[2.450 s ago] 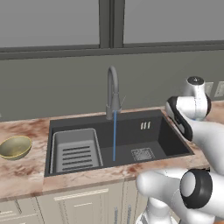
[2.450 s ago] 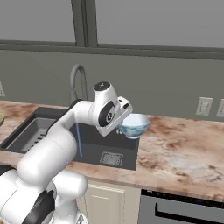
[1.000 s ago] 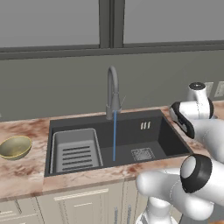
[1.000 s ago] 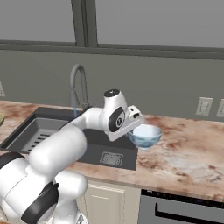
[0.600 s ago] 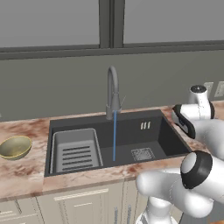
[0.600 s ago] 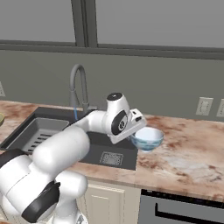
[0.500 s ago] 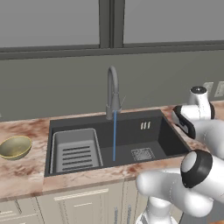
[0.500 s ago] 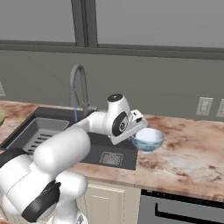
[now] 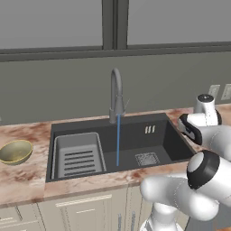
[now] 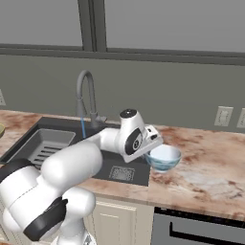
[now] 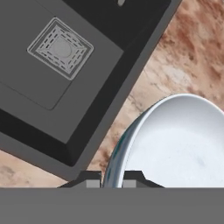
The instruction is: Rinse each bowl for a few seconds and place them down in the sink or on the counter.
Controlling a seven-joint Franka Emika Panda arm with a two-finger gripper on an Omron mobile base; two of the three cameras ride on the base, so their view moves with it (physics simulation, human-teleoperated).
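The pale blue bowl point(image 10: 164, 157) with a whitish inside point(image 11: 179, 144) hangs low over the counter point(image 10: 206, 174), just right of the sink point(image 10: 52, 136). My gripper point(image 11: 110, 179) is shut on the bowl's rim, one fingertip on each side of it. The hand point(image 10: 143, 140) reaches out over the sink's right edge. The olive-gold bowl point(image 9: 15, 151) sits upright on the counter point(image 9: 22, 173) left of the sink point(image 9: 149, 135). A thin blue stream of water point(image 9: 118, 140) runs from the gooseneck faucet point(image 9: 116, 92) into the basin.
A ribbed drying tray point(image 9: 77, 155) fills the left half of the basin, and the square drain point(image 9: 147, 159) lies right of the stream. Wall outlets point(image 10: 222, 116) sit behind the right counter. A dark appliance front point(image 10: 201, 227) sits below the counter there.
The gripper has carried the pale blue bowl rightwards, away from the faucet and past the sink's edge, and lowered it towards the counter. The olive-gold bowl has stayed put.
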